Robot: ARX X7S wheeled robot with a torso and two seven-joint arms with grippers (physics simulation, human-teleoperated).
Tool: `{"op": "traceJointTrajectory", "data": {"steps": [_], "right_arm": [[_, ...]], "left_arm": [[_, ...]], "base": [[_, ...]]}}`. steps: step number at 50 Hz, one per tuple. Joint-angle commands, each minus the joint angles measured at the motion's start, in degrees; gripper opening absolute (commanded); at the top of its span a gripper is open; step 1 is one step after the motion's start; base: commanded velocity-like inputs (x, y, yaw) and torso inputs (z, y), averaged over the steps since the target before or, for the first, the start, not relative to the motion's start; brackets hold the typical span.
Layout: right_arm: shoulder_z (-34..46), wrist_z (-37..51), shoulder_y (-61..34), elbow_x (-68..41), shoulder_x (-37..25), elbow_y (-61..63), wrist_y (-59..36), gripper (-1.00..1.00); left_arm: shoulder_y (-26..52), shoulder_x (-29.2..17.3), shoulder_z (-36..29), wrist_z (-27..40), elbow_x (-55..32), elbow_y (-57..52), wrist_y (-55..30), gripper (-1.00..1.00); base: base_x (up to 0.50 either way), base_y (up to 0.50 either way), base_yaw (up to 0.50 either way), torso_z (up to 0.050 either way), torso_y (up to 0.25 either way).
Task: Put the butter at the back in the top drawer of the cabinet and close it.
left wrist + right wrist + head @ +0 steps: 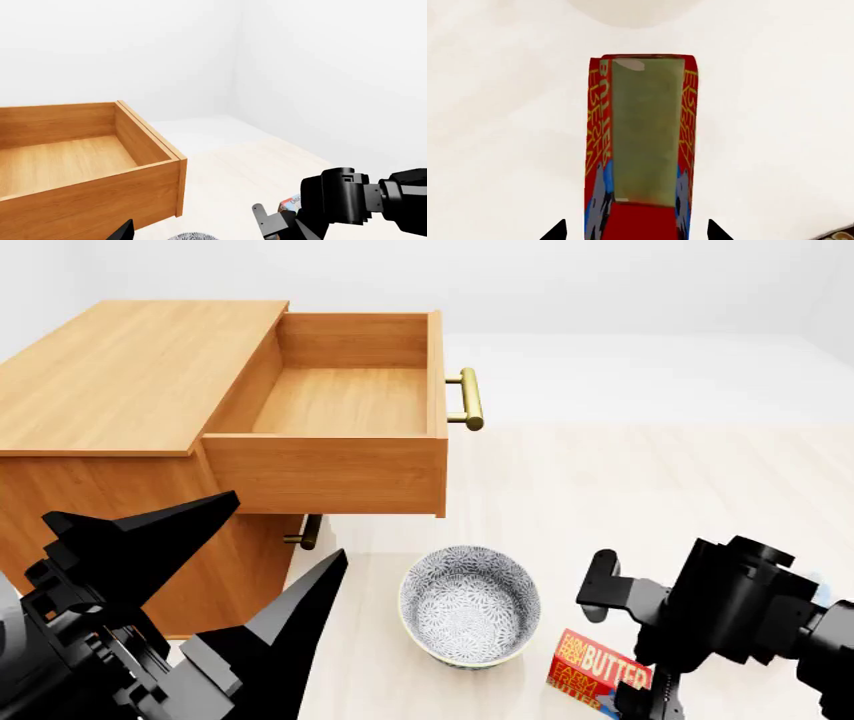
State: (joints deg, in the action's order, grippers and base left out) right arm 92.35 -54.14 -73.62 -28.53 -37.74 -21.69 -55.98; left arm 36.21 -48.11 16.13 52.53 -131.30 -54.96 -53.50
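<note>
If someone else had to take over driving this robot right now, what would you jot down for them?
Right gripper: open, lowered over the butter, fingertips either side of the box in the right wrist view, not closed on it yet.
Left gripper: open, empty, raised beside the cabinet.
Butter lies on the floor next to the patterned bowl.
Top drawer is already pulled out and has nothing in it.
Left to do: close on the butter, lift it, place it at the back of the drawer, push the drawer shut.
</note>
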Motion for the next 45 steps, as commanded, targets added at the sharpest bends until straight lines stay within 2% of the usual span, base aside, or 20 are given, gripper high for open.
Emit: {"op": "traceJointTrajectory", "data": {"steps": [1,23,24,45], "right_arm": [[-0.1,-0.1,1.4,-0.1,0.9,-2.3,1.4,1.0],[0.4,-1.0,3.3,0.4,2.8,-7.6,3.9,1.0],[0.4,-1.0,3.3,0.4,2.8,-7.7,3.9,-1.0],[-0.1,1.5,2.0,0.3,-0.1,-2.0,1.8,-1.0]], "left_arm": [[0.2,-0.1,0.2,0.2,-0.4,-0.1,0.1,1.0],[0.1,0.6,-0.5,0.3,0.1,0.1,-0.7,1.0],[0.1,0.7,-0.6,0.3,0.1,0.1,-0.7,1.0],[0.3,0.9,-0.8,0.5,0.2,0.4,-0.9,1.0]], "base": [[0.0,0.0,0.0,0.0,0.0],[0.0,0.0,0.0,0.0,0.0],[0.0,0.0,0.0,0.0,0.0],[0.0,0.0,0.0,0.0,0.0]]}}
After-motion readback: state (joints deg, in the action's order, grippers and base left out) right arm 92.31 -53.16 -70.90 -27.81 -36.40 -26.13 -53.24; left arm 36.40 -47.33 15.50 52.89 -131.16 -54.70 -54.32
